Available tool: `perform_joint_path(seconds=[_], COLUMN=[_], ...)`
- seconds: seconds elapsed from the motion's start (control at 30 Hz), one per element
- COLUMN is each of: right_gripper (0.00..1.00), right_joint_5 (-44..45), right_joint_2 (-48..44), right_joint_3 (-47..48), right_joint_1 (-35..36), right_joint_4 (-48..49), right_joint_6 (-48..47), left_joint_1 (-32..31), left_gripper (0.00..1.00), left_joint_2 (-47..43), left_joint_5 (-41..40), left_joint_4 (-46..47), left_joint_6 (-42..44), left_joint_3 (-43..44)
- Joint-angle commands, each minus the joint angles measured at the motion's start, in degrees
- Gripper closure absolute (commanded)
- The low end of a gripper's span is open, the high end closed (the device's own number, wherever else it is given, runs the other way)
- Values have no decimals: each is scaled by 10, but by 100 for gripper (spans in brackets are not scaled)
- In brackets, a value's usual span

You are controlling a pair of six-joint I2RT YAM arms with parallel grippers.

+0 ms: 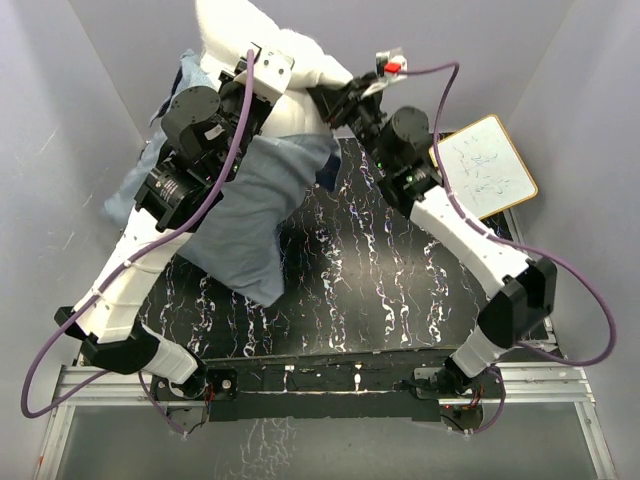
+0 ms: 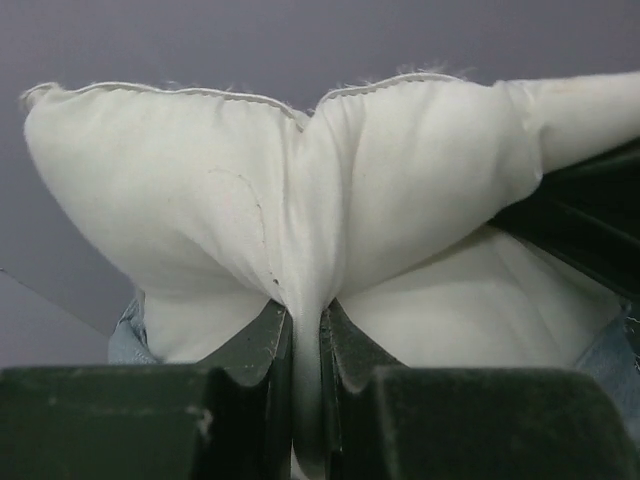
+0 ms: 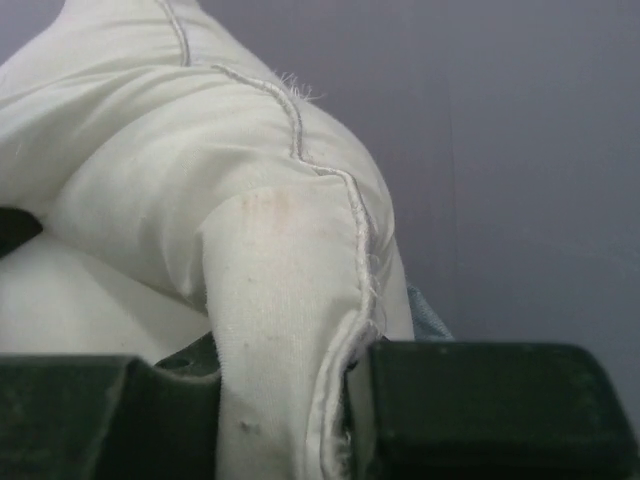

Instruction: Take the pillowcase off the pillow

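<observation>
Top external: the pillow [image 1: 232, 35] is held up at the far edge, upper end bare. The pillowcase [image 1: 250, 215] sags onto the table [image 1: 400, 290] (grey-blue), so it's mostly off, I'd say. The left gripper [image 2: 305, 325] and right gripper [image 3: 290, 370] each pinch pillow fabric, both arms reaching forward, raised.

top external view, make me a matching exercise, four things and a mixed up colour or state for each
1 pillow
2 pillowcase
3 board
4 table

a black with white veins
b grey-blue, drooping over the table's left side
c white, pinched by left gripper and right gripper
d white, tan frame, at the table's right edge

Pairs: 1-c, 2-b, 3-d, 4-a
</observation>
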Motion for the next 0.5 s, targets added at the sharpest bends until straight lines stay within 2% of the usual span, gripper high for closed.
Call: perform_joint_path(seconds=[0.0, 0.17, 0.23, 0.27, 0.3, 0.33, 0.37, 0.4, 0.47], right_gripper=[92, 92, 92, 92, 92, 92, 92, 92, 92], right_joint_5=[-67, -129, -154, -172, -185, -195, -203, -210, -223], right_joint_2=[63, 140, 155, 158, 155, 147, 135, 121, 78], right_joint_3=[171, 316, 357, 366, 361, 342, 313, 278, 195], right_joint_1=[-43, -44, -42, -38, -33, -27, -21, -17, -13], right_joint_4=[39, 118, 113, 101, 89, 80, 75, 76, 89], right_joint_6=[-24, -40, -46, -56, -74, -92, -113, -128, -146], left_joint_1=[-13, -13, -13, -14, -13, -13, -13, -13, -14], left_gripper=[100, 100, 100, 91, 72, 48, 31, 22, 11], left_joint_2=[-62, -90, -96, -99, -104, -109, -114, -119, -124], left_joint_5=[43, 61, 61, 62, 67, 76, 86, 100, 122], left_joint_4=[75, 62, 38, 23, 8, -6, -18, -32, -55], left_joint_6=[35, 42, 38, 37, 38, 38, 37, 39, 46], left_joint_3=[37, 24, 24, 23, 20, 16, 12, 11, 14])
